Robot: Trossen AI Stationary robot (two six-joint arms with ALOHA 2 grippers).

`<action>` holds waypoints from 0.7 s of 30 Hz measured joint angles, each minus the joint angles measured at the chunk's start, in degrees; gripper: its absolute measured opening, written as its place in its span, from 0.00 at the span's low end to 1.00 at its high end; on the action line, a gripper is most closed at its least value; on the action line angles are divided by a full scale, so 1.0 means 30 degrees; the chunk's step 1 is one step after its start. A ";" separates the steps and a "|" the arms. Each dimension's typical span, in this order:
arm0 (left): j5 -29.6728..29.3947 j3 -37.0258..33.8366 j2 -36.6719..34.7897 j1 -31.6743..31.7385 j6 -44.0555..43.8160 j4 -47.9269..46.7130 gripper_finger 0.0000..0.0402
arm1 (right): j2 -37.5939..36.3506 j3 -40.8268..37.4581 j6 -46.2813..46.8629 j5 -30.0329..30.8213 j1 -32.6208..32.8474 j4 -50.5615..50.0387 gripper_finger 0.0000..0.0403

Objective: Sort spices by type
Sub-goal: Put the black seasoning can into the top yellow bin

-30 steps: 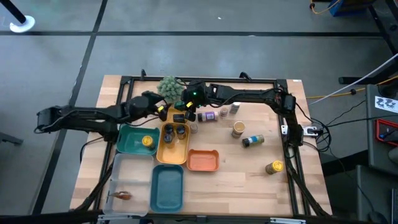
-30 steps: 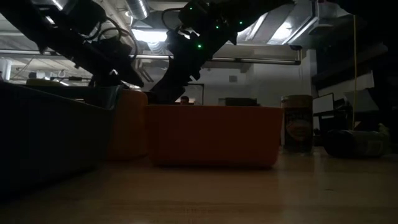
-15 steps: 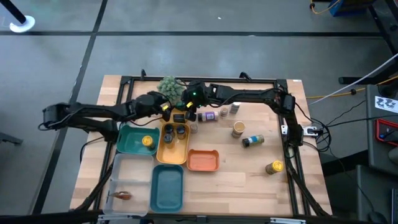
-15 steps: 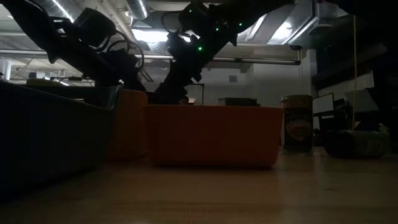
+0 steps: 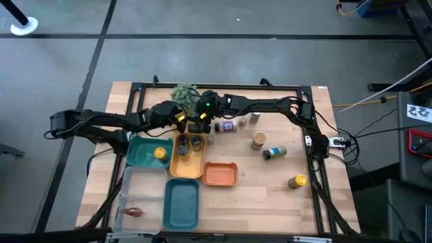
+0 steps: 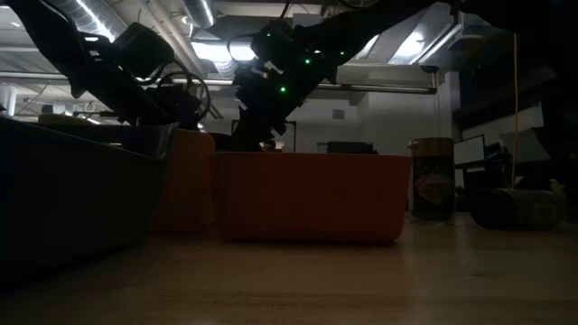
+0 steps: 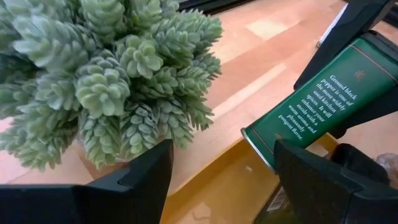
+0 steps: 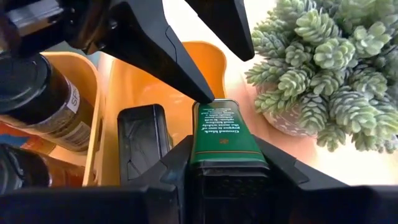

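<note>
My right gripper [image 8: 225,163] is shut on a green pepper tin [image 8: 224,134], held over the far end of the yellow tray [image 5: 187,164], beside the fuzzy plant [image 5: 183,93]. My left gripper [image 7: 222,155] is open and faces the tin [image 7: 311,106] from the table's left. Its fingers stand to either side of the tin's free end, and I cannot tell whether they touch it. A black box [image 8: 142,143] and dark-capped jars [image 8: 43,93] lie in the yellow tray. My right gripper pinches the green tin between its two fingers by the end nearest the wrist [image 8: 225,155]. The fingers run along the tin. The tin is lifted clear and tilted, and its free end [image 7: 260,142] slopes down over the yellow tray's far rim.
A teal tray [image 5: 138,156] holds a yellow-capped jar. An orange tray [image 5: 220,174], a second teal tray [image 5: 182,202] and a pale tray [image 5: 140,192] lie nearer. Loose jars [image 5: 225,125] [image 5: 259,140] [image 5: 275,152] [image 5: 298,181] lie on the table's right half.
My left gripper has moved down to the tin's free end. My right gripper, still holding the tin, has shifted slightly down.
</note>
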 joint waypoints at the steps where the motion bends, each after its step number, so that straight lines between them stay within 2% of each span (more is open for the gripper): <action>1: 0.0007 0.0007 0.0113 0.0000 -0.0062 0.0051 0.65 | 0.0013 0.0000 0.0007 0.0012 0.0000 -0.0019 0.32; 10: 0.0631 0.0006 0.1197 0.0000 -0.0314 -0.0013 0.65 | 0.0017 0.0042 0.0014 -0.0013 0.0000 0.0377 0.35; 16: 0.0617 -0.0007 0.1236 0.0000 -0.0162 -0.0053 0.65 | -0.0065 0.0087 0.0021 -0.0008 0.0000 0.0205 0.41; 21: 0.0582 -0.0007 0.1236 0.0000 -0.0138 0.0027 0.65 | -0.0058 0.0080 0.0021 -0.0008 0.0000 0.0170 0.41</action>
